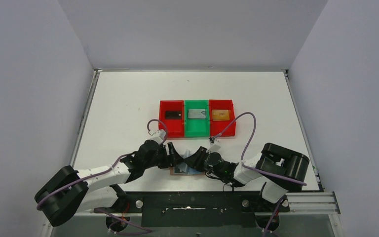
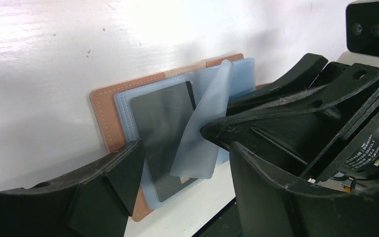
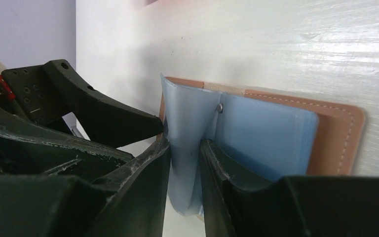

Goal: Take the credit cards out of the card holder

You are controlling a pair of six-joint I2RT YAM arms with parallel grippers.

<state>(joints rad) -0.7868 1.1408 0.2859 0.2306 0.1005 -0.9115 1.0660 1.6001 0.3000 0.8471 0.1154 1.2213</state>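
Counting one card holder (image 1: 181,170), spread open and flat on the white table (image 1: 128,98), tan leather underneath and pale blue sleeves on top. Holding one dark card (image 2: 163,131), tucked in a sleeve on the card holder's half nearer the left arm.

Counting two grippers, both right at the card holder.
- Left gripper (image 2: 182,163): set wide, straddling the card holder's near edge, nothing clamped between the jaws. One finger (image 2: 113,182) overlapping the leather corner, contact impossible to judge.
- Right gripper (image 3: 184,153): narrowed onto a single pale blue sleeve (image 3: 185,123), raised at a slant off the card holder's stack and attached at the spine. Fingers (image 3: 148,168) pressed close against both faces of that leaf.

Counting three bins beyond the card holder, well apart from it toward the far wall, in one row and touching side to side: two red, one green, with the green between the reds. Carrying one card apiece:
- left red bin (image 1: 171,129), beyond the card holder's left side: black card (image 1: 172,114)
- green bin (image 1: 196,128), straight beyond the card holder: silver-grey card (image 1: 196,114)
- right red bin (image 1: 222,127), beyond the card holder's right side: gold-orange card (image 1: 220,114)

Totalling four credit cards in view: three lying outside the card holder, one inside it.
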